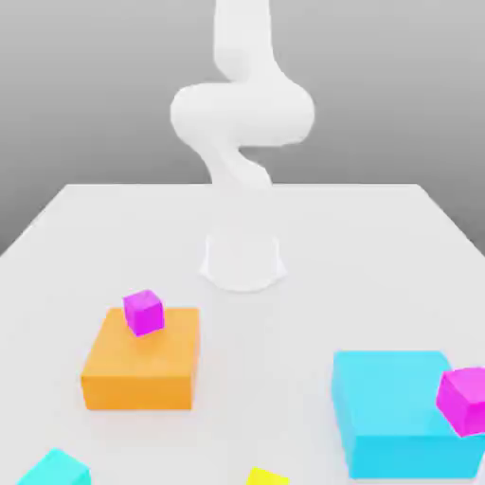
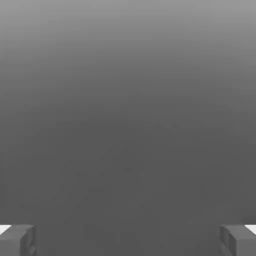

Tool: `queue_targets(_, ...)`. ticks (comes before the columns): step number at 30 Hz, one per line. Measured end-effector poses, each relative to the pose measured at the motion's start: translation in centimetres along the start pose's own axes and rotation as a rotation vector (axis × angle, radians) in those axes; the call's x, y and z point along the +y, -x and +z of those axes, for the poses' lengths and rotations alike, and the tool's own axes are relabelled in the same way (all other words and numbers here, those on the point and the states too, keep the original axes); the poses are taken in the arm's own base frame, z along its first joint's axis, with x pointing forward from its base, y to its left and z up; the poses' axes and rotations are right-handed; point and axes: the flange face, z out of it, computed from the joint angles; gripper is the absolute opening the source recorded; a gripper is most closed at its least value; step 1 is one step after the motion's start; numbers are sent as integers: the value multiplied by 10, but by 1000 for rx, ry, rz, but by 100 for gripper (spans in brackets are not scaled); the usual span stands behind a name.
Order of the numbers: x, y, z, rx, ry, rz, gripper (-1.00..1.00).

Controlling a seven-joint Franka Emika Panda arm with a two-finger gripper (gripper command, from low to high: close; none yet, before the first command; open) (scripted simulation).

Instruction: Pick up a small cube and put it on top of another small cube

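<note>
The small yellow cube pokes up at the exterior view's bottom edge, only its top showing. One small magenta cube rests on the big orange block. A second magenta cube sits at the right edge of the large cyan block. The white arm rises from its base at the table's middle, far from all cubes. In the hand view my gripper is open, its two grey fingertips wide apart with nothing between them, facing plain grey background.
Another cyan block shows at the exterior view's bottom left corner. The white table stretches bare behind the blocks on both sides of the arm's base.
</note>
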Motion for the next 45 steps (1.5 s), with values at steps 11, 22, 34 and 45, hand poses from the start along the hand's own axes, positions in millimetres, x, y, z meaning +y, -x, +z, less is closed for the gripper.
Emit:
queue_targets(11, 10, 23, 197, -137, 249, 106, 0)
queue_targets(22, 74, 93, 370, -295, 466, 218, 0)
queue_targets(34, 167, 198, 508, -421, 608, 310, -100)
queue_targets(45, 144, 177, 474, -422, 607, 310, -100)
